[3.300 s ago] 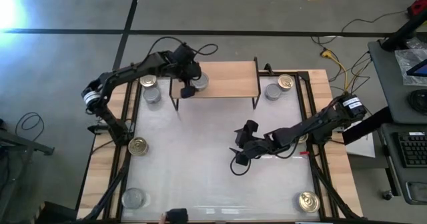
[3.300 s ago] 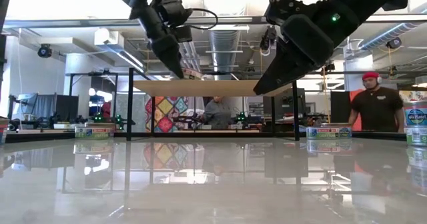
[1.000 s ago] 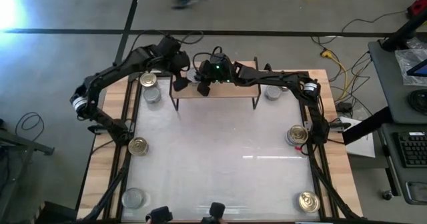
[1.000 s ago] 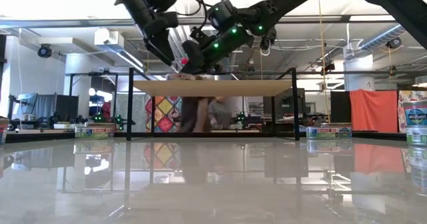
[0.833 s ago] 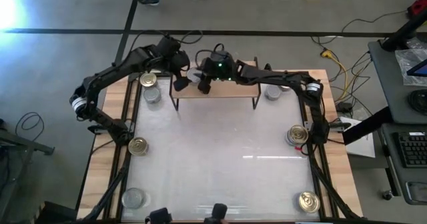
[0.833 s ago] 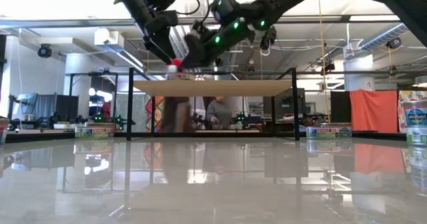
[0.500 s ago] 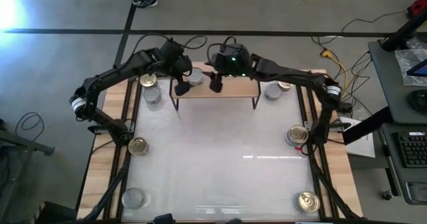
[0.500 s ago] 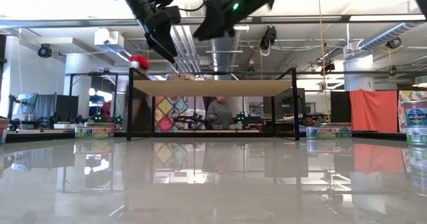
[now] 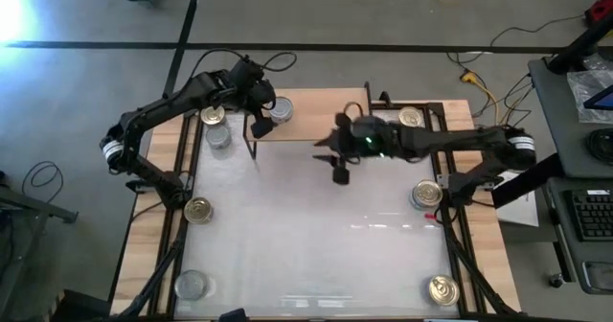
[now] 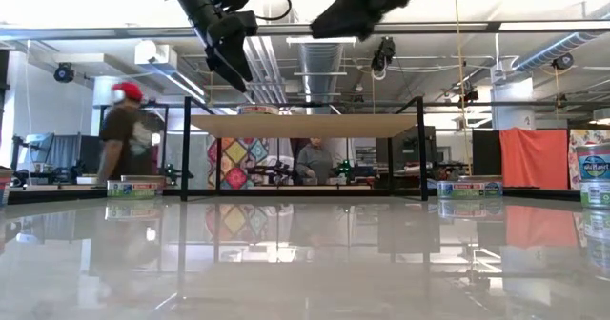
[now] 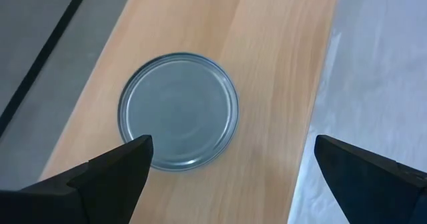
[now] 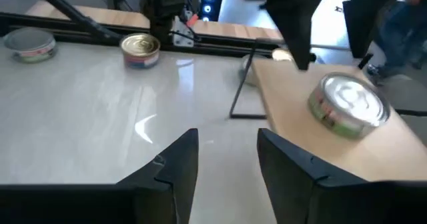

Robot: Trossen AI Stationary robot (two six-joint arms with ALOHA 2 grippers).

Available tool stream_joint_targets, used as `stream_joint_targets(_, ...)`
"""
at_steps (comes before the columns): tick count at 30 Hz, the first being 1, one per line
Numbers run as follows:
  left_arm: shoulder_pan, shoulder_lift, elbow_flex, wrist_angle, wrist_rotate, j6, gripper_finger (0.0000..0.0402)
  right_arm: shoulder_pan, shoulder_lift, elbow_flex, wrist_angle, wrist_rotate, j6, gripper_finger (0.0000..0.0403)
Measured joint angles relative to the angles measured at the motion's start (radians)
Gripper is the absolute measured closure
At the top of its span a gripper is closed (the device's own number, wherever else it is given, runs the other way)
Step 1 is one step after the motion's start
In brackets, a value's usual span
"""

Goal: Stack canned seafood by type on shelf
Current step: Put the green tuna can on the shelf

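High view: right gripper (image 9: 341, 172) has pulled back off the shelf (image 9: 316, 111), leaving a silver can (image 9: 281, 109) on its left end. Left wrist view: left gripper (image 11: 230, 174) hovers wide apart over that can (image 11: 178, 111). Right wrist view: right fingers (image 12: 175, 164) slightly apart, empty; placement looks done, other cans remain on the bench (image 9: 306, 226).

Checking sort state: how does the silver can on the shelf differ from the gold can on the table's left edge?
The silver-topped can sits up on the shelf, beneath the open left gripper; the gold-topped can sits on the table with no gripper near. Tops differ: grey against shiny gold. Both are short round tins standing upright.
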Motion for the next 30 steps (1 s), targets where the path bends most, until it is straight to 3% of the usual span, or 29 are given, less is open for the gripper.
stream_joint_targets(8, 0.0, 0.0, 0.001, -0.017, -0.033, -0.016, 0.0002, 0.014, -0.168, -0.241, 0.172, 0.028, 0.027, 0.0297)
stream_joint_targets(14, 0.0, 0.0, 0.003, -0.015, -0.034, -0.037, 0.0015, 0.014, -0.212, -0.317, 0.238, 0.027, 0.027, 0.032)
stream_joint_targets(20, 0.004, 0.002, 0.004, -0.008, -0.036, -0.035, 0.0074, 0.014, -0.204, -0.319, 0.247, 0.027, 0.019, 0.0338)
stream_joint_targets(30, 0.029, 0.031, 0.004, 0.048, -0.034, 0.073, 0.0206, 0.011, -0.185, -0.317, 0.312, 0.028, -0.005, 0.0351)
